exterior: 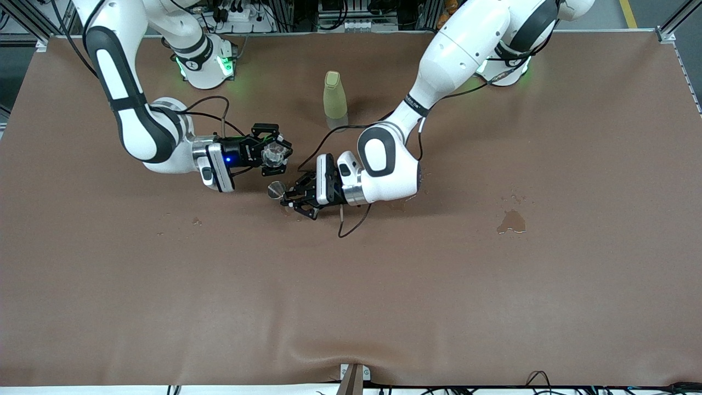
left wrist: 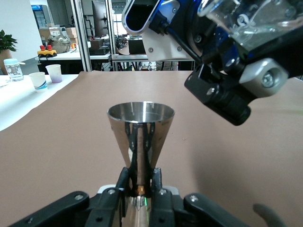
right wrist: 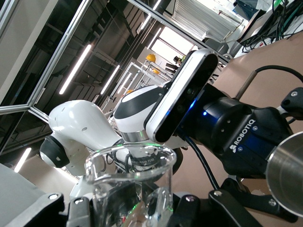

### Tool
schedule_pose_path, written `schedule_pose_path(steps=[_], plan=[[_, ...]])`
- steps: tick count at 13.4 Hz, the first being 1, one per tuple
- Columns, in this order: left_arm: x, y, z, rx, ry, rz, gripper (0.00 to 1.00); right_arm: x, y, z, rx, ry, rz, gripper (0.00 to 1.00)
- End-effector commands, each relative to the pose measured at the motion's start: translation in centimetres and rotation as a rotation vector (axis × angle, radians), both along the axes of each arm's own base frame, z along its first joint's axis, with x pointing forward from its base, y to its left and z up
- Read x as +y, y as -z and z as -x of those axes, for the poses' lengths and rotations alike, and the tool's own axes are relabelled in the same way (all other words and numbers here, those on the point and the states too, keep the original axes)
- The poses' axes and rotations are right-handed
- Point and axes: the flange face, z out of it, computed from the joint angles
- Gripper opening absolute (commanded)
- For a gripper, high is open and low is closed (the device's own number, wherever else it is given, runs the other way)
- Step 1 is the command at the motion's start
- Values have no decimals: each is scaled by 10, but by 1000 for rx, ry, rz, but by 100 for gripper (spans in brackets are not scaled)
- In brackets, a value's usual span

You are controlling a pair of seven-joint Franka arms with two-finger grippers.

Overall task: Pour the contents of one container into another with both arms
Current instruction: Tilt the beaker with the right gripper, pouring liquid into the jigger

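Observation:
My left gripper (exterior: 286,197) is shut on the narrow waist of a steel jigger (exterior: 276,190), which it holds upright well above the table's middle. In the left wrist view the jigger (left wrist: 140,125) rises from between the left gripper's (left wrist: 140,182) fingers, open cup upward. My right gripper (exterior: 272,149) is shut on a clear glass beaker (exterior: 276,156), held tilted in the air just above and beside the jigger. The beaker (right wrist: 130,182) fills the right wrist view in front of the right gripper (right wrist: 132,210), with the jigger's rim (right wrist: 289,165) beside it. No stream shows between them.
A pale green bottle (exterior: 335,99) stands upright on the brown table (exterior: 351,307), closer to the arms' bases than the jigger. Dark wet patches (exterior: 511,221) lie toward the left arm's end, and smaller spots (exterior: 196,221) toward the right arm's end.

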Motion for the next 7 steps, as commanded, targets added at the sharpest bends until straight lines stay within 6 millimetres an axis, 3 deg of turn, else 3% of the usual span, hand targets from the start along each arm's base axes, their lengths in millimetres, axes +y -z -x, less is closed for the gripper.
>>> schedule_pose_path(steps=[1,7], plan=[[-3,-3,-2,-15,-20,20,0,-2,-12,6,53,20,-16,0],[-5,-3,0,-6,-25,27,0,-4,-20,3,190,19,-19,0]])
